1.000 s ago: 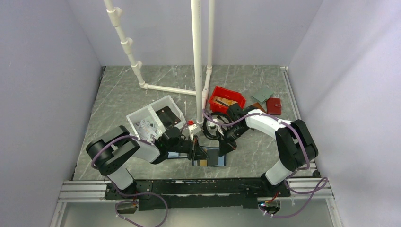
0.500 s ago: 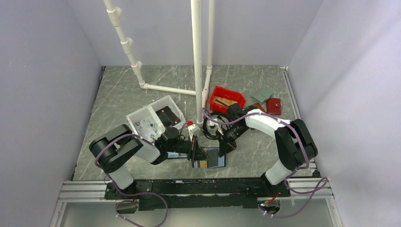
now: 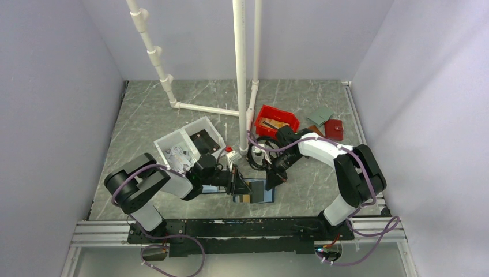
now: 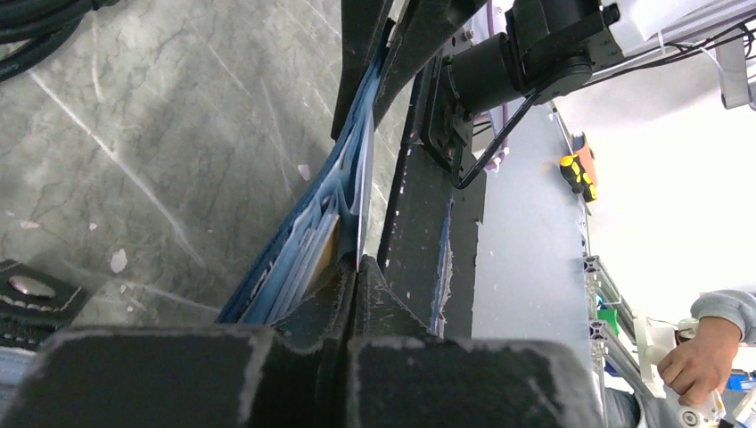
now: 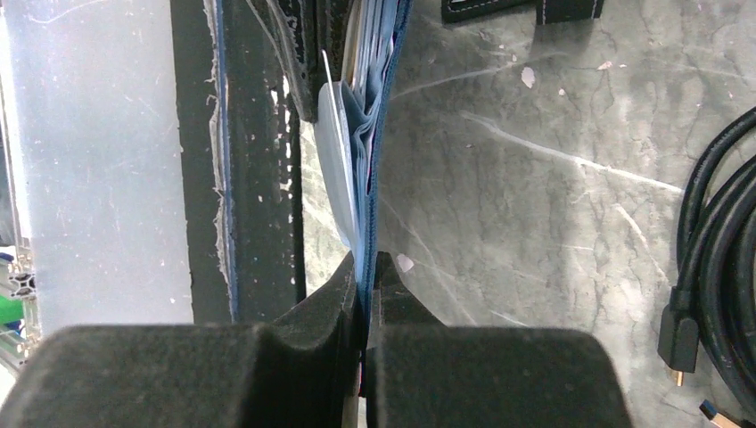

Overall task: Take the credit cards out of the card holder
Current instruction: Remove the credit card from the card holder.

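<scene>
Top external view: the left claw (image 3: 235,184) is pressed together near the middle of the small navy-blue folding card holder (image 3: 260,191). The holder lies opened on the grey marbled worktop (image 3: 144,109), just ahead of the arm bases. In the left wrist view a thin pale-blue leaf runs straight into the pads. I cannot tell whether it is a card or an inner flap. A gold-orange plastic credit card (image 3: 247,198) sits in a pocket at the holder's near left corner. The right claw (image 3: 271,180) is clamped on the navy cover at the holder's far right corner, pinning it.

The step in hand looks like drawing a card free. The right claw should hold the cover firm while the left pulls along the line of the pocket, not upward. That way the holder neither lifts nor folds shut. If the pinched leaf proves to be a flap, a regrip on the gold-orange edge would serve better.

Behind and left of the card holder stands a clear plastic two-compartment bin (image 3: 164,141). Straight behind the holder are a white upright pipe (image 3: 240,115) and a coiled black cable (image 3: 259,157). The cable is close to the right claw and could snag that wrist. Farther behind and right are a red plastic tray (image 3: 288,117), a grey-green folio (image 3: 320,115) and a red-brown leather wallet (image 3: 333,129), all well apart from the holder.
</scene>
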You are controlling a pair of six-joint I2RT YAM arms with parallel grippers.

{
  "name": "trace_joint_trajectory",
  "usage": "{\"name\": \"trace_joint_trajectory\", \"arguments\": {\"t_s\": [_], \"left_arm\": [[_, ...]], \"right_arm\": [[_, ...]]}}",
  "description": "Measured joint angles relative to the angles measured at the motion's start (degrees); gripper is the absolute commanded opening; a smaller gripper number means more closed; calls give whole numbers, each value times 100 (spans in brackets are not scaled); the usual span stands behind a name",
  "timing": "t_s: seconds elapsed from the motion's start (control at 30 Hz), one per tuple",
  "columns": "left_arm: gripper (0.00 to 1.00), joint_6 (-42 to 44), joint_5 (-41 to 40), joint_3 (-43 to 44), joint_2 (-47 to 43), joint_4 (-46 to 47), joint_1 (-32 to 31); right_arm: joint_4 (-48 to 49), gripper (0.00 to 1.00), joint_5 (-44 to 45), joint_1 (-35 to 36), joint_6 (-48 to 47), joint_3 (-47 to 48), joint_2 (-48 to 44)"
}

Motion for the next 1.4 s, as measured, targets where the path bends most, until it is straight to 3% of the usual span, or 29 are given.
{"name": "trace_joint_trajectory", "arguments": {"t_s": [0.27, 0.5, 0.8, 1.2, 1.4], "left_arm": [[0, 50, -96, -57, -409, -721, 70], [0, 348, -396, -57, -1316, -2122, 76], [0, 468, -756, -57, -2245, -3397, 81], [0, 481, -964, -90, -3300, -4087, 81], [0, 479, -938, -90, -3261, -4024, 81]], "right_arm": [[103, 0, 157, -2, 92, 57, 203], [109, 1, 275, -2, 229, 170, 426], [92, 16, 485, -28, 323, 328, 732], [118, 58, 730, -142, 363, 328, 713], [138, 62, 737, -299, 365, 328, 374]]}}
